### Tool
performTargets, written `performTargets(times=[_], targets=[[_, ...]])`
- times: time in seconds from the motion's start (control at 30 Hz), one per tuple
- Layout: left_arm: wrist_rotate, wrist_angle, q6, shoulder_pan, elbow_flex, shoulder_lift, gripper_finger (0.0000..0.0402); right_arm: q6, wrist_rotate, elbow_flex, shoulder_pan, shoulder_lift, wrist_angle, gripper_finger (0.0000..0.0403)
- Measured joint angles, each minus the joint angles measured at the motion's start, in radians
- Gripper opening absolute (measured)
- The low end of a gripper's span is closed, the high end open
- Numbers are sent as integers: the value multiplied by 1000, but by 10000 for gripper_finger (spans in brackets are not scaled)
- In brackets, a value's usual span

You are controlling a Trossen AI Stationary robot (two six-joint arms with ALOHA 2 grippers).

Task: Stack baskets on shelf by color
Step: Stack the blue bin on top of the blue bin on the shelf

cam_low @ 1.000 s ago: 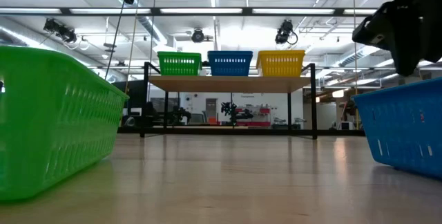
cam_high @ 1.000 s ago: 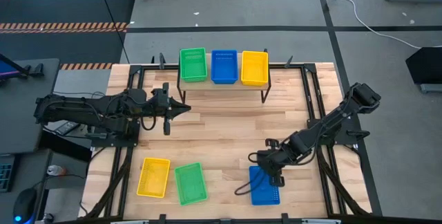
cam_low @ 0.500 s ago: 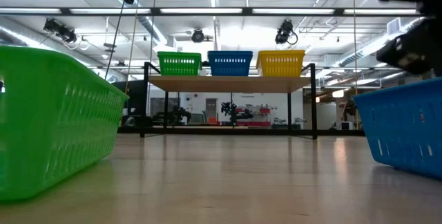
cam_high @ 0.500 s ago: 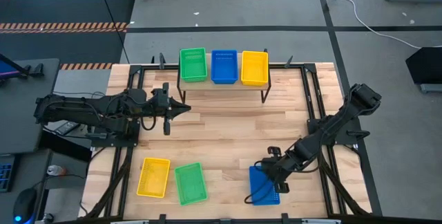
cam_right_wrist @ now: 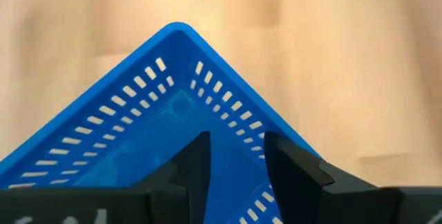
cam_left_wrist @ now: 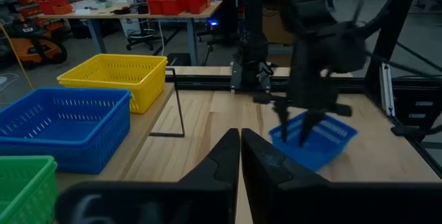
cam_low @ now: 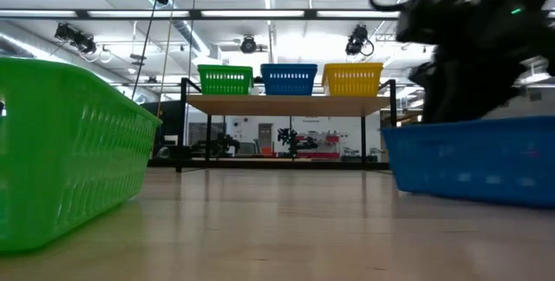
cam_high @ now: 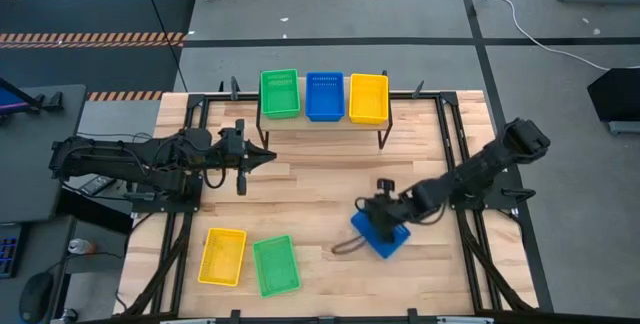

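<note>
A blue basket sits turned cornerwise on the table's right half, with my right gripper part open inside it. On the shelf at the far edge stand a green basket, a blue basket and a yellow basket side by side. At the near left a yellow basket and a green basket rest on their bottoms. My left gripper hovers shut and level over the table's left middle, touching nothing. My right gripper pushes the blue basket near a corner, with both fingers inside the basket. The fingers slant down from the table's right. Whether the basket is clear of the table I cannot tell.
The shelf's thin black legs stand on the tabletop below the three baskets. A dark cable loop trails beside the pushed basket. Bare wood lies between the shelf and the near baskets. Black frame rails run along the table's right side.
My right gripper sank onto the blue basket at the near right, tipping further downward. It then went toward the far edge and a little left with the basket. The basket has shifted with it toward the table's middle and turned about, now lying cornerwise.
</note>
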Motion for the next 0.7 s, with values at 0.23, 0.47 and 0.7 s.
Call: performTargets(times=[0.23, 0.47, 0.7], targets=[[0, -1, 0, 0, 0, 0, 23, -38, 104, 0, -153, 0, 18, 141], [0, -6, 1, 0, 0, 0, 24, -20, 143, 0, -245, 0, -72, 141], [0, -6, 2, 0, 0, 0, 24, -46, 17, 50, -190, -34, -99, 141]])
